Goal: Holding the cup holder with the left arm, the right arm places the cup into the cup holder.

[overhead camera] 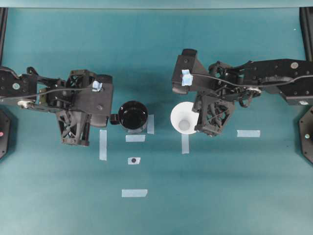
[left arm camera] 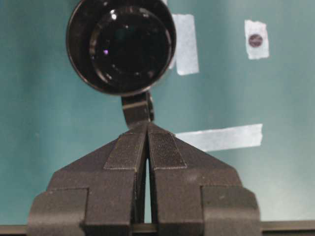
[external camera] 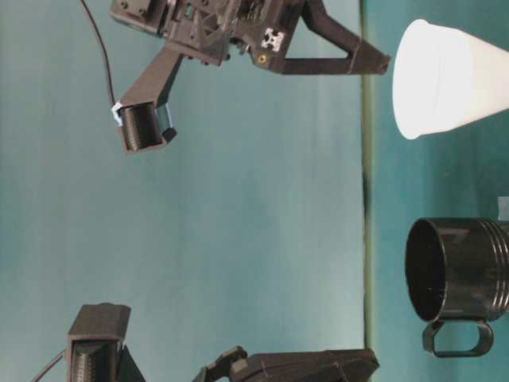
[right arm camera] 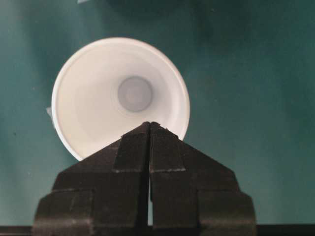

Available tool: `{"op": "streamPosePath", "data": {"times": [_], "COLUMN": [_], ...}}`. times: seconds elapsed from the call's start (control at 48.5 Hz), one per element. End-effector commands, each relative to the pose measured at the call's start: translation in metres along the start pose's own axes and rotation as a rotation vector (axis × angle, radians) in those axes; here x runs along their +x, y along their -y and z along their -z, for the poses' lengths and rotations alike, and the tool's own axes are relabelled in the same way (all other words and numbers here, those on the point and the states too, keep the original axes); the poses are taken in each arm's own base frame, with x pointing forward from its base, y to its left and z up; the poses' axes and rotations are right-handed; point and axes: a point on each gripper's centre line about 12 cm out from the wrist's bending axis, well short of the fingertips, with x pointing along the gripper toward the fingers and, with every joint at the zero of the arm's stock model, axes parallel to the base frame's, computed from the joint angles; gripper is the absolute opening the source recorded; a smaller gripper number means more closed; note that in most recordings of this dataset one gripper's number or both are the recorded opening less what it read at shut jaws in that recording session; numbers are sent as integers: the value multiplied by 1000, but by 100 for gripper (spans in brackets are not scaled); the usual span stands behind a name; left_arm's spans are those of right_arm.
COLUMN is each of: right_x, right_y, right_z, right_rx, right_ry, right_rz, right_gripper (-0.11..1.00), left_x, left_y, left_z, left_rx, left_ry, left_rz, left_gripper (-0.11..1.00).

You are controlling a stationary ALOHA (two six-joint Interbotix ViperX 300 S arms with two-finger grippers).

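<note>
A glossy black cup holder (overhead camera: pixel 132 115) stands upright on the desk (overhead camera: pixel 220 196), handle pointing left, apart from the upright white conical cup (overhead camera: pixel 183 118) to its right.

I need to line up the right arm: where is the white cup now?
In the overhead view the cup stands upright right of centre, beside the cup holder, just before the shut right gripper.

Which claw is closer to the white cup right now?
The right. The right claw is shut at the near rim of the cup; the left claw is shut beside the cup holder's handle.
</note>
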Motion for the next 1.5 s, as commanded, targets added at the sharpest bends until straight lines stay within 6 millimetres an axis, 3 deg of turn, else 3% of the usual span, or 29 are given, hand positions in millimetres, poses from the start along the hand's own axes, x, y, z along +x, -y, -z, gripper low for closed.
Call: {"op": "streamPosePath", "data": {"times": [0.0,0.082,0.165,0.288,0.392,0.474,0.598,0.701,0.927,1.154,1.484], "right_x": [-14,-15,-14,-12,-10,-8,-9,-8,-3,14,32], "right_y": [0,0,2,7,10,12,18,23,30,32,32], "right_z": [-13,-14,-14,-13,-13,-13,-14,-12,-8,-4,-3], "right_rx": [4,3,9,25,16,-2,-4,4,3,2,1], "right_ry": [60,64,62,52,47,43,34,10,-19,-63,-85], "right_rz": [-5,-5,-2,5,18,35,54,66,86,89,88], "right_gripper": [6,11,23,56,84,96,94,95,94,94,94], "left_x": [-9,-8,-7,-7,-6,-2,8,15,33,58,76], "left_y": [-3,-3,-3,-4,-6,-6,-6,-7,-6,-6,-11], "left_z": [-11,-10,-9,-11,-12,-10,-9,-9,-4,3,4], "left_rx": [4,2,-6,-11,-25,-44,-84,-106,-121,-126,-135], "left_ry": [43,40,35,50,59,50,17,-1,-52,-120,-150], "left_rz": [-12,-11,-10,-14,-18,-17,-10,-8,-1,8,7], "left_gripper": [3,3,3,6,24,47,84,99,98,98,98]}}
